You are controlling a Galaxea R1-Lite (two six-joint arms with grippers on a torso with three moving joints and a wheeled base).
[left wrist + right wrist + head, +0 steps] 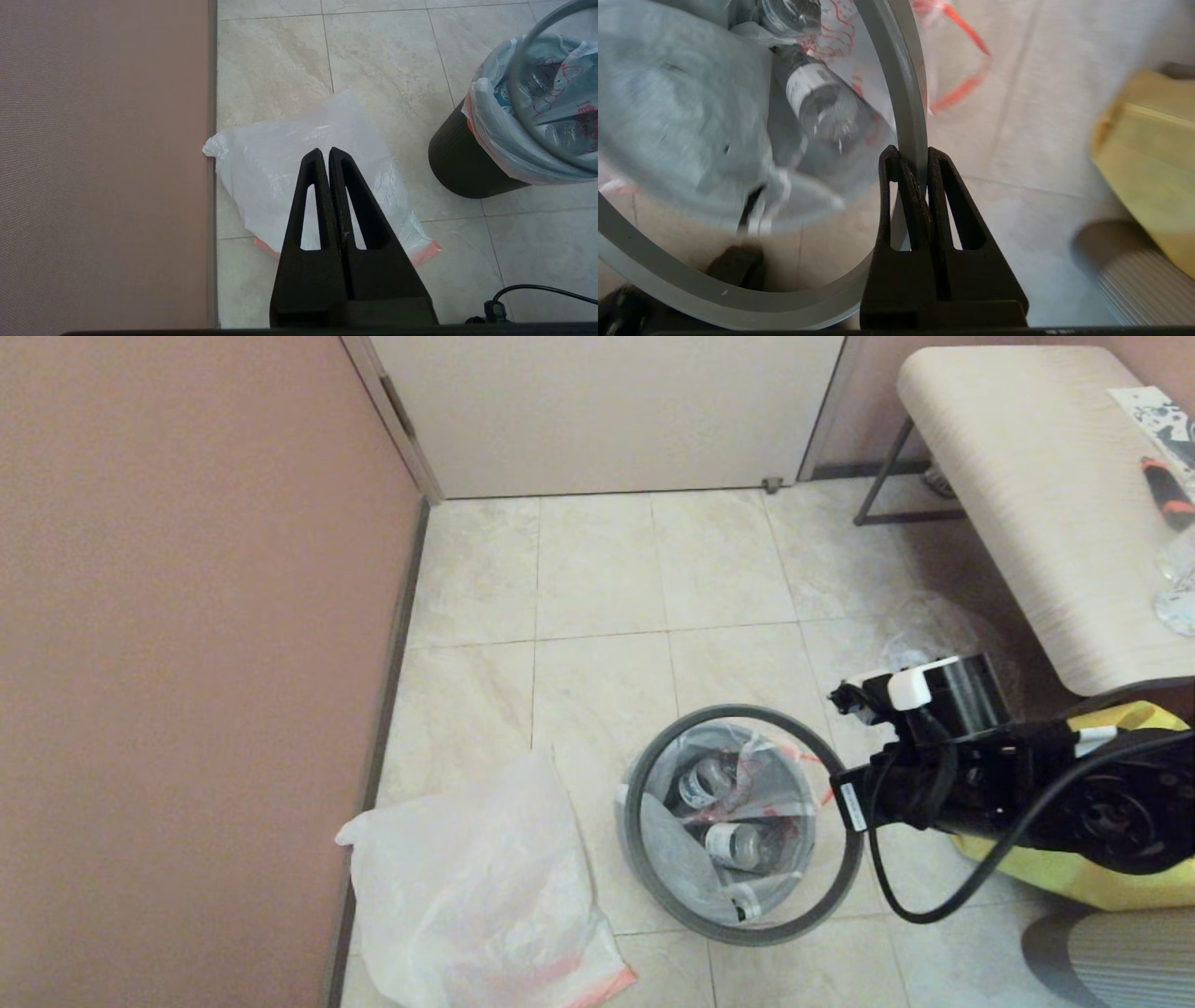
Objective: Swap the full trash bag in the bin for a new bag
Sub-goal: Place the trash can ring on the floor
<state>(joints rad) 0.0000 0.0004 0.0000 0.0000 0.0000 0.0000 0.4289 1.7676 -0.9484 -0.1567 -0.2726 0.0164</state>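
Note:
The black bin (460, 158) stands on the tiled floor, lined with the full trash bag (747, 784), white with red print and holding several bottles (817, 98). Its grey hoop (738, 712) hangs tilted above the bin's mouth. My right gripper (845, 784) is shut on the hoop's right side, the grey band (908, 116) pinched between its tips (914, 156). An orange handle loop (966, 84) of the full bag hangs outside the hoop. The new bag (467, 887) lies flat on the floor by the left wall. My left gripper (325, 151) hovers shut and empty over this bag (280, 168).
A pink wall (187, 663) runs along the left, a closed door (607, 411) at the back. A pale bench (1046, 504) stands at the right with a clear bag (934, 625) beneath it. A yellow tote (1074, 882) lies under my right arm.

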